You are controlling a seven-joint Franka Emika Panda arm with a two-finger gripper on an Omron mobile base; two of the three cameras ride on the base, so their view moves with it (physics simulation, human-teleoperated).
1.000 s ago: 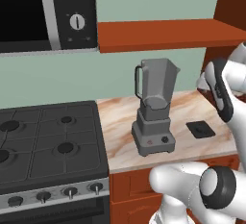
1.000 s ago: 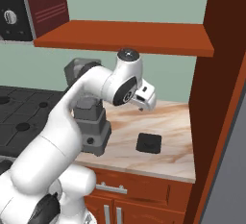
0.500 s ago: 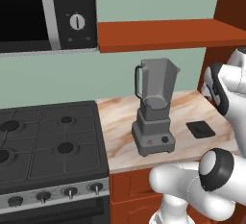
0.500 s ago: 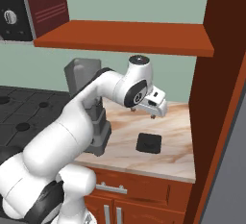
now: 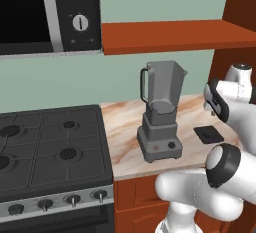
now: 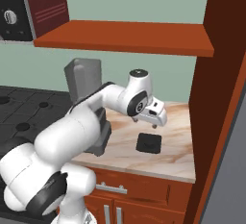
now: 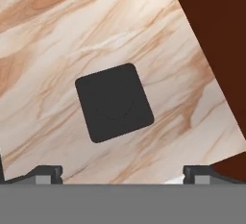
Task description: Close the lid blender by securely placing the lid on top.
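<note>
At centre right of the left base view, the blender (image 5: 161,112) is seen lidless on the counter (image 5: 122,139), the lid (image 5: 208,134) lying flat at its right. Right of centre in the right base view, the tool (image 6: 153,118) hovers above the lid (image 6: 148,143). Across the hand view, the lid (image 7: 114,102) is centred between spread, empty fingertips (image 7: 44,171). The reach is judged under way; a straight descent and a grasp are called for next.

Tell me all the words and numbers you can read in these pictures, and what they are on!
None: no words, numbers or brand names can be read anywhere.
The microwave dial shows just a plain pointer line.
The blender base has a red button and a black knob, both unlabelled.
The lid on the counter is plain dark, apart from a faint curved line.
The stove knobs look unmarked.
</note>
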